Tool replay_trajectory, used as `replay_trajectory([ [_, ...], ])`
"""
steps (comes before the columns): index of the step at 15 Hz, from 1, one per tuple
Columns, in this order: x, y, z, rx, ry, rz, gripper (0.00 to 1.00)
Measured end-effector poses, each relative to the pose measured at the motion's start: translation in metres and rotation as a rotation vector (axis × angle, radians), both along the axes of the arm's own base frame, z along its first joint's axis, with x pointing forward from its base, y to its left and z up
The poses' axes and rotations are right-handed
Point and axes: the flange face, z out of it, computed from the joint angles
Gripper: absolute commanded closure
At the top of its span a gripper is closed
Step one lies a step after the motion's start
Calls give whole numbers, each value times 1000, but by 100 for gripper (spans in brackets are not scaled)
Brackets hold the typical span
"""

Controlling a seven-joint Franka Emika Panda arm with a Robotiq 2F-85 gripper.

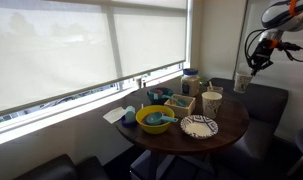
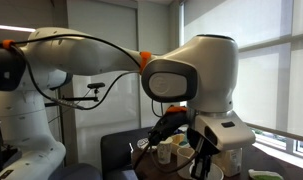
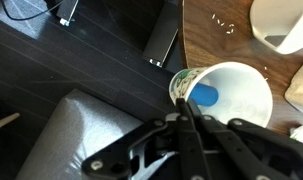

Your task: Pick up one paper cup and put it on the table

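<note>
My gripper is shut on the rim wall of a white paper cup, seen from above with a blue patch inside it. In an exterior view the gripper holds this cup in the air just right of the round dark wooden table, above the bench seat. Another paper cup stands upright on the table; it also shows in the wrist view. The table's edge lies just beyond the held cup. In an exterior view the held cup is partly hidden behind the arm.
On the table stand a yellow bowl, a patterned plate, a blue-lidded jar and a box. A dark padded bench lies under the gripper. A grey cushion and a black table leg lie below.
</note>
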Motion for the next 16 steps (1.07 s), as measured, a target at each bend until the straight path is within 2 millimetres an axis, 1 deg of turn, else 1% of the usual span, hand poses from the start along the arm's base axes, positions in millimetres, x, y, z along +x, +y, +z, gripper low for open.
replay_trajectory([
  [2,1,0,2,-9,0,-33,99],
  [5,16,7,3,-17,1,-105,99],
  [8,43,17,2,-20,17,-151,99],
  [11,75,25,-8,-1,45,-168,99],
  [13,89,28,-17,22,67,-173,99],
  [15,99,28,-24,42,82,-175,99],
  [16,103,27,-26,47,88,-175,72],
])
